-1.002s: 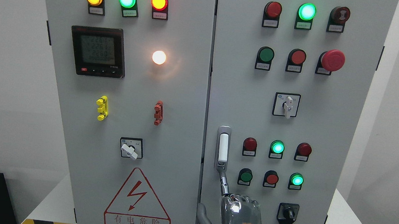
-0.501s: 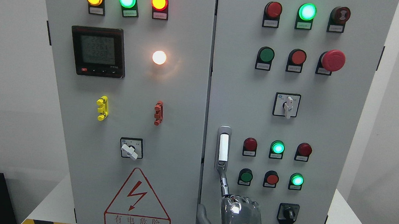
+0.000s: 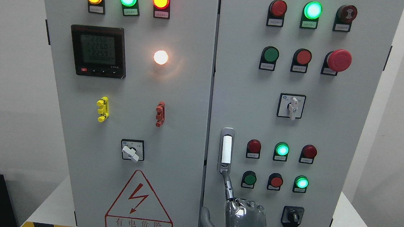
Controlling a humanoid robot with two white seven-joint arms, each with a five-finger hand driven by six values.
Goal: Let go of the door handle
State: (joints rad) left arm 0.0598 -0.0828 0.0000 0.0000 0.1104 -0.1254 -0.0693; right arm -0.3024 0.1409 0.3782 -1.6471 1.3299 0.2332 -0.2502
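1. Bkgd: a plain white wall [image 3: 3,76] stood behind a tall grey control cabinet [image 3: 189,91] w/ two doors, which filled most of your head view.
2. Left door: three lit lamps ran along the top edge (amber, green, red). A digital meter [image 3: 98,51] sat below them, w/ a glowing white lamp [image 3: 160,57] to its right. A red-outlined warning triangle [image 3: 140,202] sat near the bottom edge.
3. Right door [image 3: 246,95]: rows of red and green buttons, a red mushroom e-stop [image 3: 339,60] near the upper right corner, and a black rotary switch [image 3: 292,217] near the bottom.
4. The door handle [image 3: 226,149] was upright at the right door's left edge, just beside the centre seam, a white bar in a grey surround.
5. Your right hand [image 3: 245,221] came up from the bottom edge, below the handle, back toward the cam.
6. Hand state: one finger [image 3: 228,186] was stretched up w/ its tip at the handle's lower end. The other knuckles were folded in, the thumb [image 3: 205,216] stuck out toward the seam, and nothing was wrapped round the handle.
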